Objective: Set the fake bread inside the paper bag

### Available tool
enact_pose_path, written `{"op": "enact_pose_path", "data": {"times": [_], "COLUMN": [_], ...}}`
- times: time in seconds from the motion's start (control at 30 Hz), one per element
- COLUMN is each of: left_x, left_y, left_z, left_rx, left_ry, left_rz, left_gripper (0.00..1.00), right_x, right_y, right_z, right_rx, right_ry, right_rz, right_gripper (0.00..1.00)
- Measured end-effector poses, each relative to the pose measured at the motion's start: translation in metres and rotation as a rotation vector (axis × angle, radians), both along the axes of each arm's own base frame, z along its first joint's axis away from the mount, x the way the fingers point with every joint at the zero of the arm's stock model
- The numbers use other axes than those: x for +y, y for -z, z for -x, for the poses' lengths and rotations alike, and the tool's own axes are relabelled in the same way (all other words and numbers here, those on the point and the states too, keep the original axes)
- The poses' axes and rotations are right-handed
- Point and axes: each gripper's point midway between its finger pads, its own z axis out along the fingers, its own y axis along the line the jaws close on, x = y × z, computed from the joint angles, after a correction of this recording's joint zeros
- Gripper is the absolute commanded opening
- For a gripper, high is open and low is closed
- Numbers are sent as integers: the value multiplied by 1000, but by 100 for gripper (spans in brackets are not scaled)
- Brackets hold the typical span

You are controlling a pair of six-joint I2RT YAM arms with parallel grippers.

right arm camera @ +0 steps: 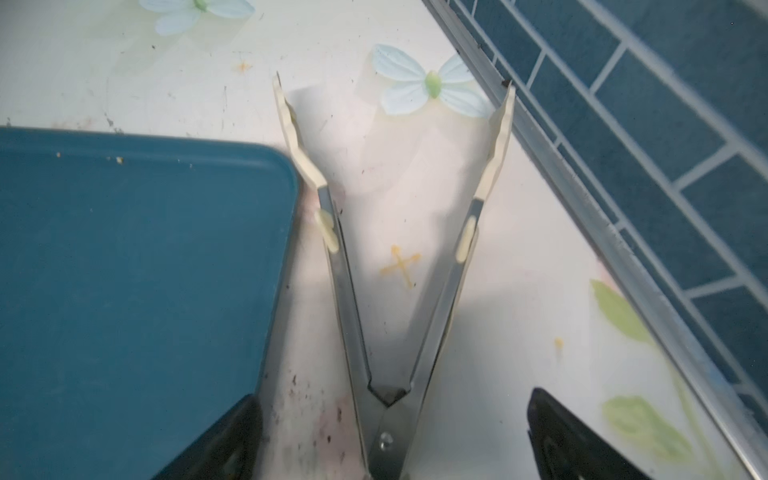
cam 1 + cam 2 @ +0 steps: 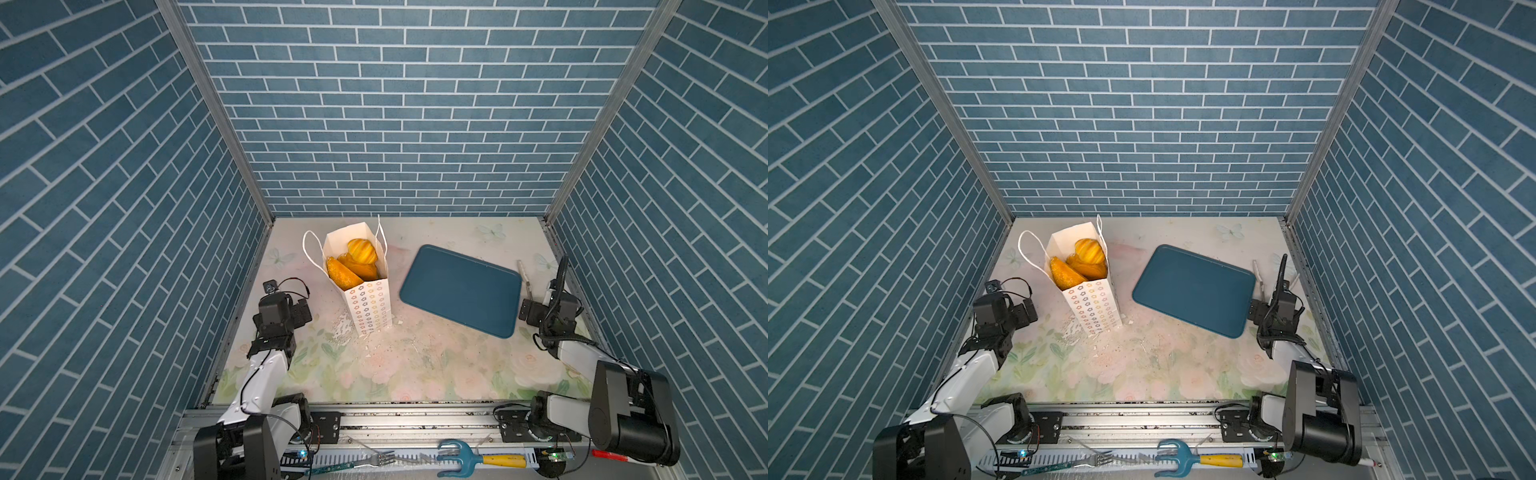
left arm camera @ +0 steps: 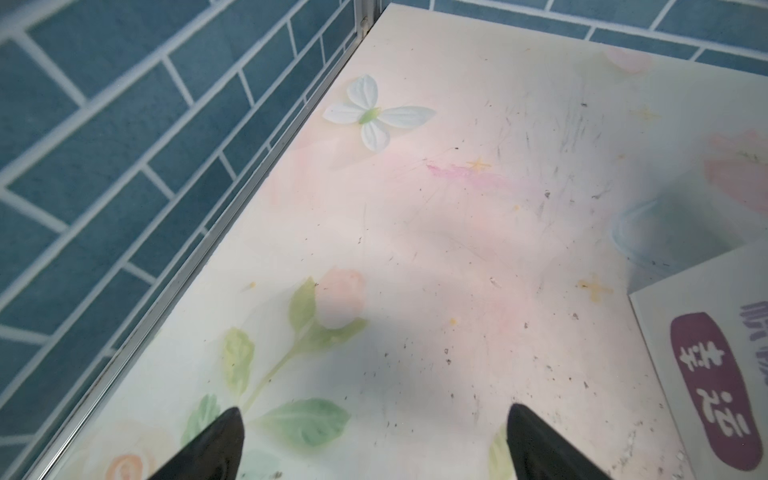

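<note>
The white paper bag (image 2: pixel 368 305) (image 2: pixel 1096 305) stands upright at the back left of the table, its flower-printed face toward the front. Golden-orange fake bread (image 2: pixel 357 259) (image 2: pixel 1079 262) fills its open top. My left gripper (image 2: pixel 300 312) (image 2: pixel 1026 311) (image 3: pixel 374 413) hovers open left of the bag with only bare table between its fingers. The bag's white side with a purple label (image 3: pixel 665 332) shows at the edge of the left wrist view. Beside the tray's right end, my right gripper (image 2: pixel 527 309) (image 2: pixel 1255 309) (image 1: pixel 392 397) is open. Metal tongs (image 1: pixel 349 291) lie untouched between its fingers.
An empty blue tray (image 2: pixel 461 291) (image 2: pixel 1194 291) (image 1: pixel 124 291) lies right of the bag. The tongs (image 2: pixel 524 276) point toward the back by the right wall rail (image 1: pixel 623 249). A fork (image 2: pixel 374 459) and a blue hand rake (image 2: pixel 457 455) rest on the front rail.
</note>
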Motion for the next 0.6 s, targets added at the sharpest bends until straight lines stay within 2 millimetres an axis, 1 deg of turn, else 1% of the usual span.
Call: {"op": "enact_pose_path", "data": {"times": [0.07, 0.17, 0.23, 0.3, 0.4, 0.47, 0.53, 0.57, 0.6], "left_x": [-7, -20, -26, -28, -32, -35, -39, -41, -43], "left_y": [6, 13, 10, 5, -2, 5, 18, 20, 18], "left_z": [-9, -23, -34, -45, -62, -69, -68, -68, -70], "left_rx": [-35, -54, -81, -117, -184, -206, -178, -176, -185], "left_ry": [27, 81, 109, 118, 138, 152, 167, 175, 182], "left_rz": [-31, -68, -86, -97, -100, -104, -108, -111, -115], "left_gripper": [100, 100, 100, 99, 100, 100, 100, 100, 99], "right_x": [1, 4, 7, 9, 18, 28, 36, 38, 40], "right_y": [-2, -17, -30, -43, -51, -41, -20, -15, -13], "right_z": [-6, -25, -40, -50, -59, -65, -64, -63, -63], "right_rx": [-51, -120, -161, -206, -263, -275, -218, -201, -196], "right_ry": [-9, -38, -61, -80, -131, -170, -187, -187, -186], "right_rz": [1, -6, -13, -16, -26, -29, -36, -33, -28], "right_gripper": [99, 99, 99, 99, 99, 99, 99, 99, 99]}}
